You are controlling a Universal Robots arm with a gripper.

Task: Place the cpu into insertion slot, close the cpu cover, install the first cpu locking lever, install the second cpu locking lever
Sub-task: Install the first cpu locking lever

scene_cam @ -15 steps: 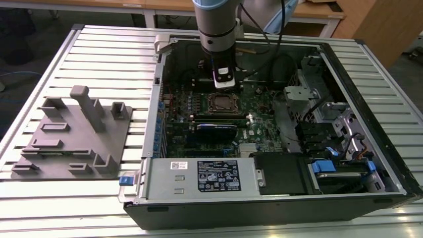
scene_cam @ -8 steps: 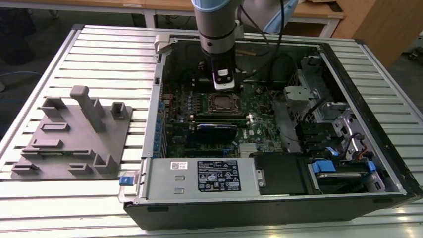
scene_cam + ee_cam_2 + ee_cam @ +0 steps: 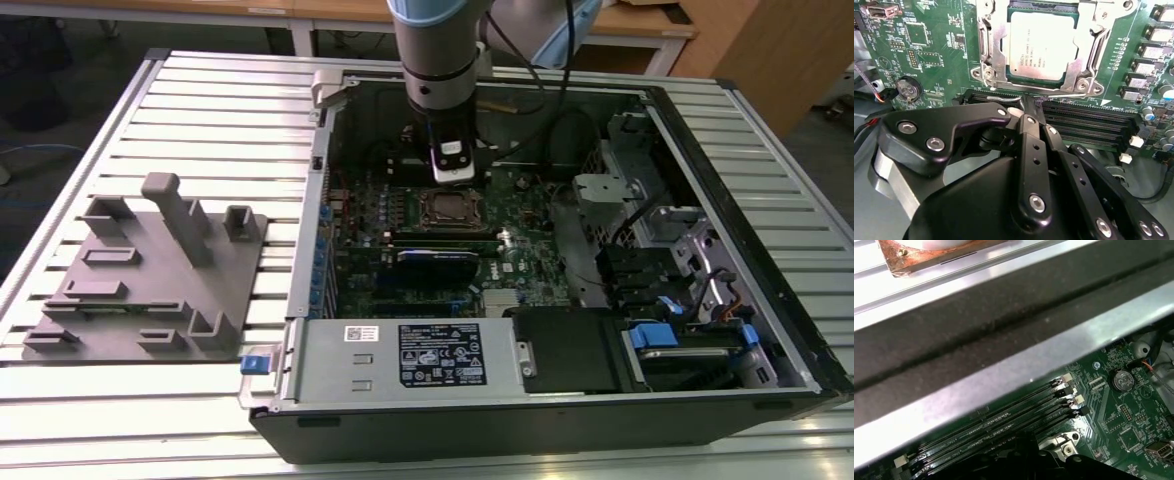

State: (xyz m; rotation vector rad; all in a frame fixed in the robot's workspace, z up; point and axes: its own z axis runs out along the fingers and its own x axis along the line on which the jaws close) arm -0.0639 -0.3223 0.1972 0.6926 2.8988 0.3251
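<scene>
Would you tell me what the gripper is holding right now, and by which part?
Nothing visible: the gripper looks shut beside the slot, with nothing seen between its tips, and the cpu lies in the slot.

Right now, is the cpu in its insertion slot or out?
In: the cpu lies flat inside the insertion slot, the silver cpu cover framing its edges.
</scene>
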